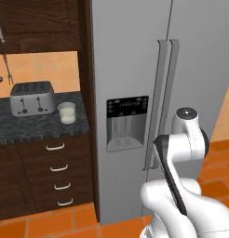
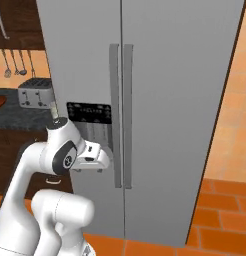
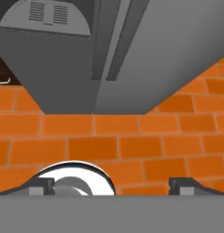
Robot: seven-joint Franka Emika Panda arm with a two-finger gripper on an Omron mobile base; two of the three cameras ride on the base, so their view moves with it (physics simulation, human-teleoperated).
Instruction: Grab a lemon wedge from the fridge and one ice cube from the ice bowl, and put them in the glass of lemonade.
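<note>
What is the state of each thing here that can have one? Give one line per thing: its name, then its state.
fridge: both doors shut.
glass of lemonade: upright on the counter, filled with pale liquid.
toaster: upright beside the glass, slots empty.
drawers: all shut.
gripper: open, empty, pointing down at the floor before the fridge.

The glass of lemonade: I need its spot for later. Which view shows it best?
The left base view: the glass stands on the dark counter, right of the toaster. The other two views give nothing useful on it.
</note>
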